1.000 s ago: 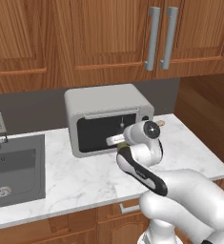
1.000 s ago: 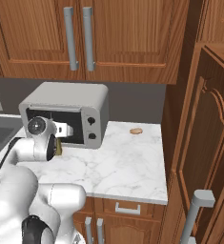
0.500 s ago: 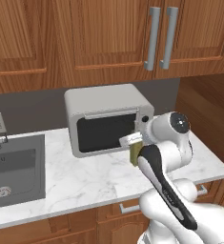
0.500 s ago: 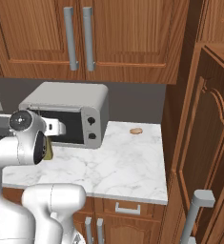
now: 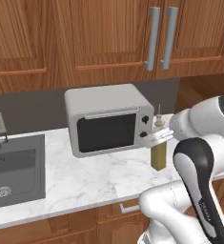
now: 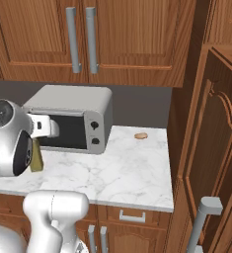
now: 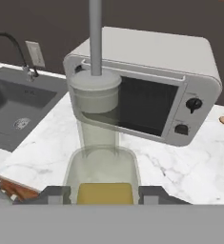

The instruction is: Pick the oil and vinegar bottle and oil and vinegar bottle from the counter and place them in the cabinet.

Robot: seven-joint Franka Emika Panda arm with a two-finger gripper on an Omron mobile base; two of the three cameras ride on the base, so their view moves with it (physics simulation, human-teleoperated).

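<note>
A slim olive-green oil and vinegar bottle (image 5: pixel 158 155) with a thin spout stands upright just right of the microwave's front, low over the marble counter (image 5: pixel 99 183). My gripper (image 5: pixel 157 137) is shut on its upper body. The hand view has this bottle (image 7: pixel 102 164) close up between the two fingertips, my gripper (image 7: pixel 105 194) clamped on it. From the right base view, a strip of the bottle (image 6: pixel 36 157) peeks out beside my arm. The cabinet (image 6: pixel 209 148), tall and reddish-brown with a grey bar handle (image 6: pixel 202 225), rises at the counter's right end.
A grey microwave (image 5: pixel 107 119) sits against the back wall. A sink (image 5: pixel 13 167) with a faucet (image 7: pixel 11 45) lies to the left. A small brown item (image 6: pixel 140 135) lies near the counter's far right corner. Wall cupboards with grey handles (image 5: pixel 160 38) hang overhead.
My arm has swung and its elbow has folded over. The gripper has carried the green bottle a little rightward, away from the microwave front. It stays shut.
</note>
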